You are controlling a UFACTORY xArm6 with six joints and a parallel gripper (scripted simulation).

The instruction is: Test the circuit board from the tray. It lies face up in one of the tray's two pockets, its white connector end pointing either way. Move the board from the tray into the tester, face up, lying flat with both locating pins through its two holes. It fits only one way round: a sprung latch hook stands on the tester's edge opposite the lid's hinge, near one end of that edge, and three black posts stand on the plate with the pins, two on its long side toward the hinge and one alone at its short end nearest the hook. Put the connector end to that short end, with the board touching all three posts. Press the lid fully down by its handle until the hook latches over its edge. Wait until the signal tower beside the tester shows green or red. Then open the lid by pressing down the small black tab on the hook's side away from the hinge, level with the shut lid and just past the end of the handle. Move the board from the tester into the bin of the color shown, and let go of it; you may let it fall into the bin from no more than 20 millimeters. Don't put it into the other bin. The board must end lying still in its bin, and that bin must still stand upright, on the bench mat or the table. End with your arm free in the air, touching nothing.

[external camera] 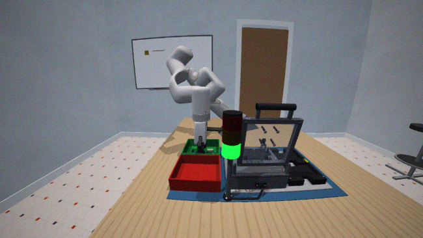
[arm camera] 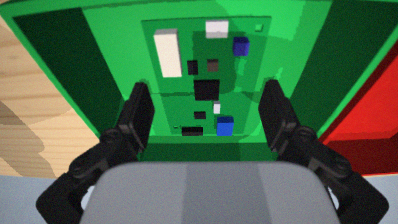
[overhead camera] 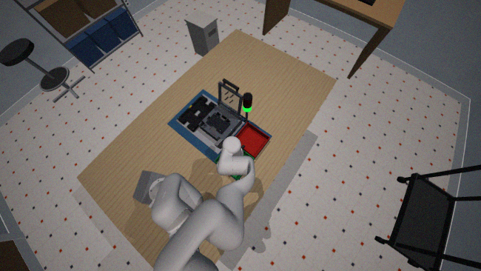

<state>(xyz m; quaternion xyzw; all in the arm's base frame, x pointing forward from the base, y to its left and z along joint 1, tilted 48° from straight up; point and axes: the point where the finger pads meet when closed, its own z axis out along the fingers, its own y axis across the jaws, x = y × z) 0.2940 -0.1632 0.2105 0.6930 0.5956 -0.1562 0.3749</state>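
The circuit board point(arm camera: 206, 90) lies face up on the floor of the green bin point(overhead camera: 237, 178) point(external camera: 207, 140) point(arm camera: 55, 60), its white connector parts showing. My gripper point(external camera: 200, 149) point(arm camera: 205, 94) is open, with one finger on each side of the board and a gap beside each. In the top view the arm hides the gripper and most of this bin. The signal tower point(overhead camera: 247, 108) point(external camera: 231, 151) shows green. The tester point(overhead camera: 222, 124) point(external camera: 260, 181) stands with its lid point(overhead camera: 219, 94) point(external camera: 294, 141) raised, and no board shows in it.
The empty red bin point(overhead camera: 253, 140) point(external camera: 196, 172) point(arm camera: 367, 115) stands beside the green one, next to the tester. The black tray point(overhead camera: 196, 112) point(external camera: 296, 181) lies on the tester's other side, on the blue mat point(overhead camera: 192, 137) point(external camera: 280, 196). The raised lid and tower stand tall near the bins.
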